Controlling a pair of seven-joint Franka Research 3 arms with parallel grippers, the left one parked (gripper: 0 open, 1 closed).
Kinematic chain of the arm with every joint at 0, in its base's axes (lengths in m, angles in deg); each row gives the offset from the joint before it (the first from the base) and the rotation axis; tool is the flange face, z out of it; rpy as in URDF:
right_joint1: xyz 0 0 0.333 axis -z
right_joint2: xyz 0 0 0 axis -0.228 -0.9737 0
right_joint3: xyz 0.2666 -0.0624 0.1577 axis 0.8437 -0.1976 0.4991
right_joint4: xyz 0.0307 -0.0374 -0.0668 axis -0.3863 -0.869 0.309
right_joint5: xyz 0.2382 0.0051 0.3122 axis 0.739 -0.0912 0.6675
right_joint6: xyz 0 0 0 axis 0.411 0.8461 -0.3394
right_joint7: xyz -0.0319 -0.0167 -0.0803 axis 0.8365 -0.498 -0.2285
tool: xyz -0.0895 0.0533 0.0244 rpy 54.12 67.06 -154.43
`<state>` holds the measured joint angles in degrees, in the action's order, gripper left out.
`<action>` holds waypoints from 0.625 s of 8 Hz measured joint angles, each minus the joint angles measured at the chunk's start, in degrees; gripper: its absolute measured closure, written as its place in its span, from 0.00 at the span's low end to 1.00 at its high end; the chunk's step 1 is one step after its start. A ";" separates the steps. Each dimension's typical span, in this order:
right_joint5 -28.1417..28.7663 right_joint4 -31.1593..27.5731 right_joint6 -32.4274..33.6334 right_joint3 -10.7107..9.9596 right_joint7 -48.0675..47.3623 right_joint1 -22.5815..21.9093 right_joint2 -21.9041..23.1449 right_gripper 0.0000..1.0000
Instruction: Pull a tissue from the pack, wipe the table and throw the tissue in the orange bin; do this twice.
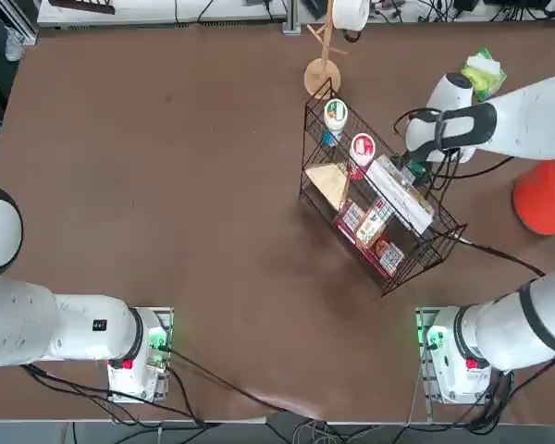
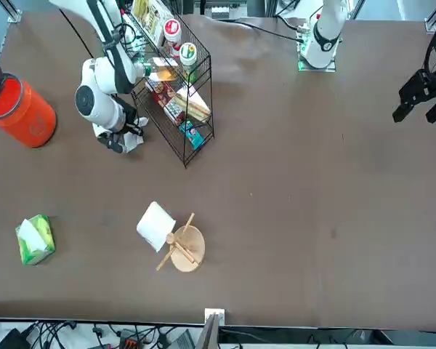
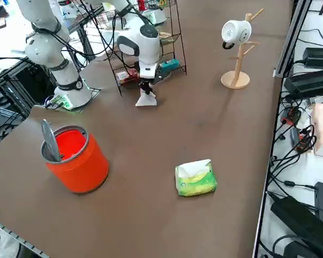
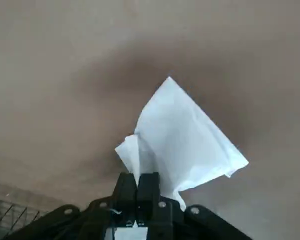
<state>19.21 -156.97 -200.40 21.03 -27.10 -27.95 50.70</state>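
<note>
The right hand (image 4: 138,182) is pinched shut on a white tissue (image 4: 182,137), pressing it to the counter (image 2: 291,189) beside the wire basket (image 2: 176,109): wiping looks underway. The pack (image 3: 195,178) lies well apart from the orange bin (image 3: 75,157), which waits for the tissue. Whether this is tissue 1 or 2 cannot be told; the bin's inside is only partly visible.

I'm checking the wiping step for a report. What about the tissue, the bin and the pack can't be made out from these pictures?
- Tissue in the right gripper: top view hides it under the arm.
- Orange bin: cut by the top view's right edge; its inside shows only in part.
- Pack: wrapper print too small to read; partly behind the arm in the top view.
</note>
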 joint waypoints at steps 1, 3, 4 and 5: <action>-0.18 0.00 0.00 -0.06 0.18 0.77 -0.04 0.99; -2.37 0.01 0.00 -0.12 0.87 2.66 -0.06 0.99; -2.93 0.01 0.00 -0.14 2.09 3.87 -0.11 0.99; -3.17 0.01 0.00 -0.16 3.45 4.82 -0.18 0.99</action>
<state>16.04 -156.97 -200.39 20.88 -23.65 -23.12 50.53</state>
